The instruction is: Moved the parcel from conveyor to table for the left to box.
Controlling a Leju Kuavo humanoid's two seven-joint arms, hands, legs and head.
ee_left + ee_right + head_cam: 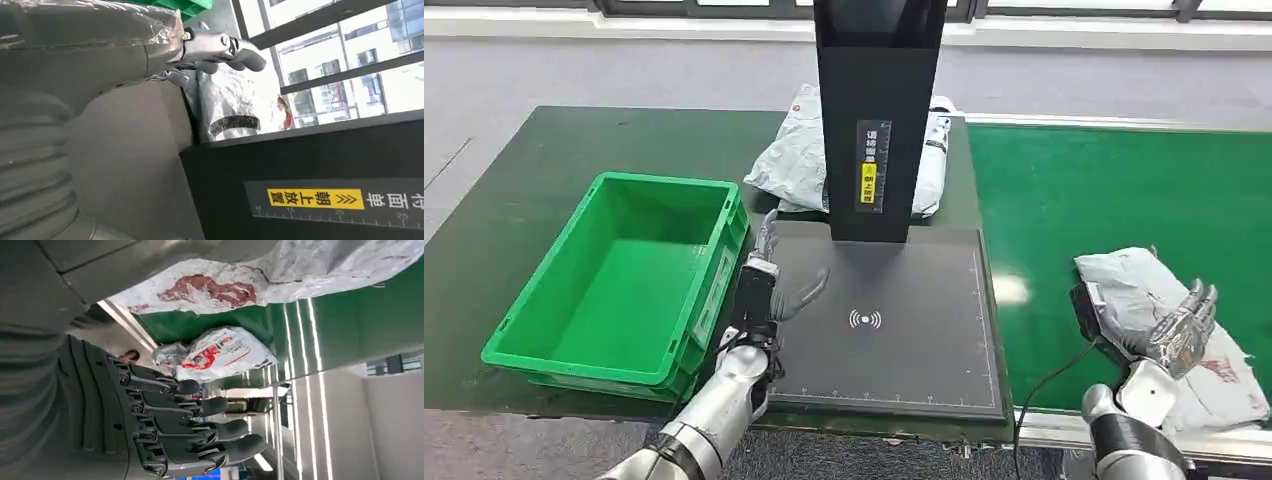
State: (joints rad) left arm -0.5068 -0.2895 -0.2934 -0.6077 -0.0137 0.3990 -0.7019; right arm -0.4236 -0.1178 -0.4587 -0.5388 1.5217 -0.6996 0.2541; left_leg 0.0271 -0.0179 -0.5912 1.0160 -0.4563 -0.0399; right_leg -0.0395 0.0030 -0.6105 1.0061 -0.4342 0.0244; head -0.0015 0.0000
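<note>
A crumpled grey plastic mailer parcel with red print [1169, 330] lies on the green conveyor belt [1064, 190], the robot's right hand [1182, 328] resting over it, fingers [200, 425] straight and apart, gripping nothing. The slack film could slip from a shallow pinch. The left hand [764, 262] waits empty, fingers loose, over the black scanning surface [894, 330]. Count: two parcels in the head view, the second [799, 160] behind the scanner post; one green plastic crate [624, 280].
</note>
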